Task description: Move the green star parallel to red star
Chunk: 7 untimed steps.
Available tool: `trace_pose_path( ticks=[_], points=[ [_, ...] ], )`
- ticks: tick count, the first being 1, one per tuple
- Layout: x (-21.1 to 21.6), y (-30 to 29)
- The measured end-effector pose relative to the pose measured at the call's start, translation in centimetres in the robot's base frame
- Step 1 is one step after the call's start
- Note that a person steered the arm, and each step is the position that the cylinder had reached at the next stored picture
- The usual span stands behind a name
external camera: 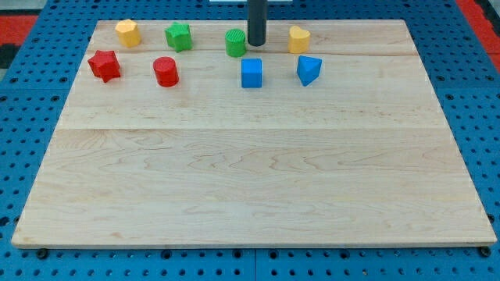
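Resting just right of the green cylinder, my tip grasps nothing; green star sits up-right of red star.

The dark rod comes down upright from the view's top edge, a little right of centre. My tip rests low at the far side of the tabletop, pointing straight down.

A pale wooden board surface with faint lengthwise seams and visible grain fills most of the view. Under it lies a blue perforated panel, its small dark holes set in a regular grid (showing on all four sides). Red patches sit at both top corners. The light is even and soft, without hard shadows.
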<state>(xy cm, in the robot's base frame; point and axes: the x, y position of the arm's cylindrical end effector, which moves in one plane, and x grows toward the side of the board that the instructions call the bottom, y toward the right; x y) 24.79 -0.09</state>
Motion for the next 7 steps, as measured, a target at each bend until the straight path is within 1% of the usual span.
trace_pose_path(
  ticks=[1,2,7],
  points=[
    [-0.8,-3.8],
    [-2.5,-4.6],
    [-4.4,-4.8]
  ],
)
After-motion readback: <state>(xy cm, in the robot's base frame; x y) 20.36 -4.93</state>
